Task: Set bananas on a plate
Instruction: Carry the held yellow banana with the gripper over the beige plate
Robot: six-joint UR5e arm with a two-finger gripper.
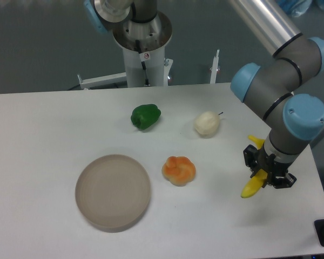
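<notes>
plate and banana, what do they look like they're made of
The plate looks like matte beige-brown ceramic or plastic: dull even surface, faint concentric rings, no glare. The banana in the gripper looks like smooth molded plastic, a toy perhaps: uniform bright yellow, no spots. Neither is certain from this view.

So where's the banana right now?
The banana is at the right side of the table, gripped between the robot's fingers with both yellow ends sticking out. It sits right of the orange fruit, far from the plate.
</notes>
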